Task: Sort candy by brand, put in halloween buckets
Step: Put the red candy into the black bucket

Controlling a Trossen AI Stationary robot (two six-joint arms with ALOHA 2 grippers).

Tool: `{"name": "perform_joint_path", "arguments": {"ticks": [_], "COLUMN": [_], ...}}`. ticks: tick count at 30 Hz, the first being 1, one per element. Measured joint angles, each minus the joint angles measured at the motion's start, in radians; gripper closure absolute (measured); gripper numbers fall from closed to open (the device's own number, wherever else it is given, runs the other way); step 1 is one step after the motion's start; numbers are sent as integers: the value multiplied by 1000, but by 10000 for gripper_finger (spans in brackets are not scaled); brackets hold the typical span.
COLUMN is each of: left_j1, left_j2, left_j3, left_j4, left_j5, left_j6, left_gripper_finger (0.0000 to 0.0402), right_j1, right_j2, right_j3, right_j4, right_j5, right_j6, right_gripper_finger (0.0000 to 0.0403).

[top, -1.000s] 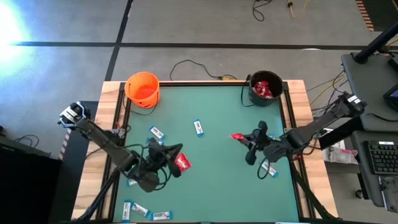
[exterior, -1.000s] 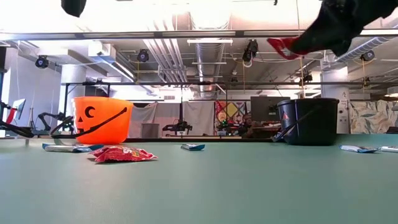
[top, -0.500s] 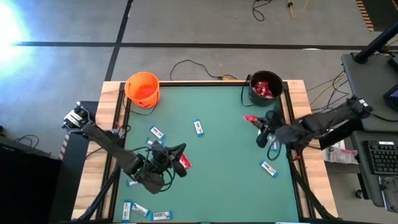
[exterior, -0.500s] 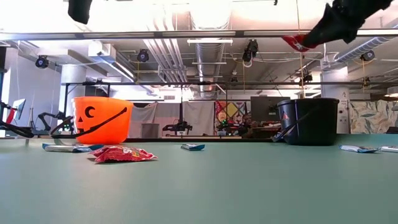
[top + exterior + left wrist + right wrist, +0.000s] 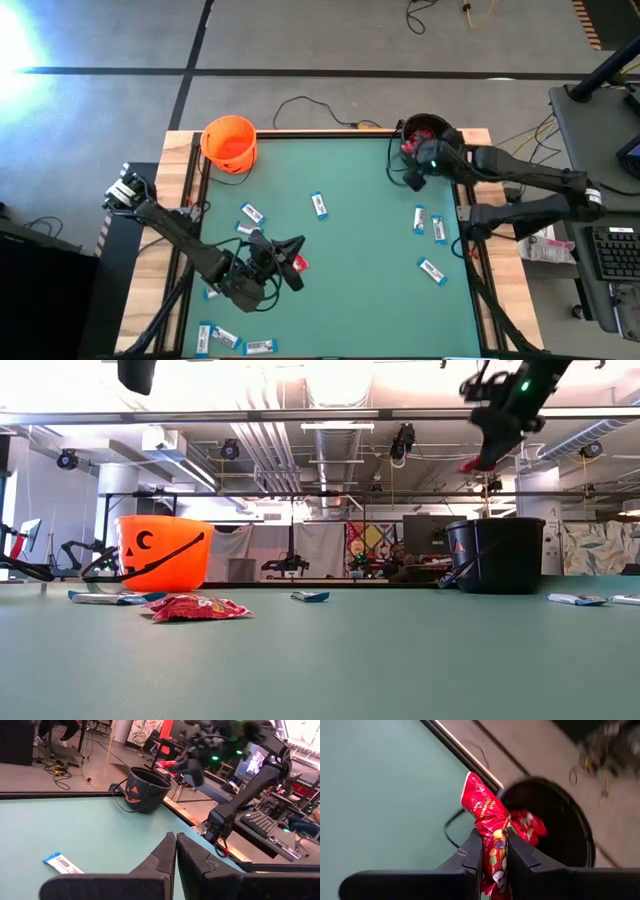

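My right gripper hangs in the air by the black bucket's rim at the far right of the table, shut on a red candy packet. More red packets lie inside that bucket. The orange bucket stands at the far left corner. My left gripper is shut with nothing in it, hovering high over another red packet that lies flat on the mat. Several blue-and-white bars lie scattered on the mat. My right gripper pinches the red packet between its two fingers at its crumpled middle. One end sticks out past the fingertips and the other runs back between them. The fingers slant down toward the bucket. The packet is lifted clear of the table.
Two blue bars lie side by side near the right edge, one more lies nearer, and some lie at the near left corner. A raised black frame rims the green mat. A cable runs behind the far edge.
My right gripper has swung from mid-table toward the far right corner and up, carrying the red packet to the black bucket's rim, and has tipped further downward. The packet has stayed pinched and clear of the table.
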Motion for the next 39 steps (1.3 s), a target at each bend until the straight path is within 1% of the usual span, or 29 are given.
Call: {"name": "perform_joint_path", "arguments": {"ticks": [5, 6, 9, 11, 13, 16, 19, 24, 29, 30, 32, 34, 36, 39], "left_j1": [5, 10, 19, 19, 18, 18, 19, 18, 20, 20, 21, 21, 21, 21], "left_j2": [14, 25, 61, 72, 77, 77, 77, 97, 106, 106, 103, 91, 76, 51], "left_j3": [0, 0, 0, 0, 0, 0, 0, 0, 0, 0, 0, 0, 0, 0], "left_j4": [29, 36, 58, 62, 56, 41, 41, 26, 7, -4, -6, -18, -42, -112], "left_j5": [22, 22, 27, 34, 53, 55, 55, 66, 131, 130, 134, 171, 220, 262], "left_j6": [-37, -36, -36, -30, -28, -6, 73, 154, 155, 152, 148, 153, 143, 93], "left_gripper_finger": [402, 402, 402, 402, 402, 402, 402, 402, 402, 401, 398, 387, 369, 333], "right_j1": [-196, -231, -317, -364, -398, -453, -510, -585, -615, -615, -615, -614, -613, -613], "right_j2": [80, 101, 147, 155, 165, 202, 233, 282, 336, 344, 357, 369, 373, 358], "right_j3": [-27, -30, -31, -31, -33, -35, -35, -37, -37, -37, -37, -37, -36, -31], "right_j4": [28, 28, 57, 97, 140, 155, 140, 165, 208, 207, 201, 200, 187, 198], "right_j5": [-127, -139, -133, -123, -127, -214, -293, -300, -304, -296, -286, -276, -271, -273], "right_j6": [36, 38, 38, 40, 39, 28, 33, 36, 23, 28, 53, 57, 57, 73], "right_gripper_finger": [360, 360, 360, 360, 360, 360, 360, 360, 359, 357, 345, 324, 296, 249]}}
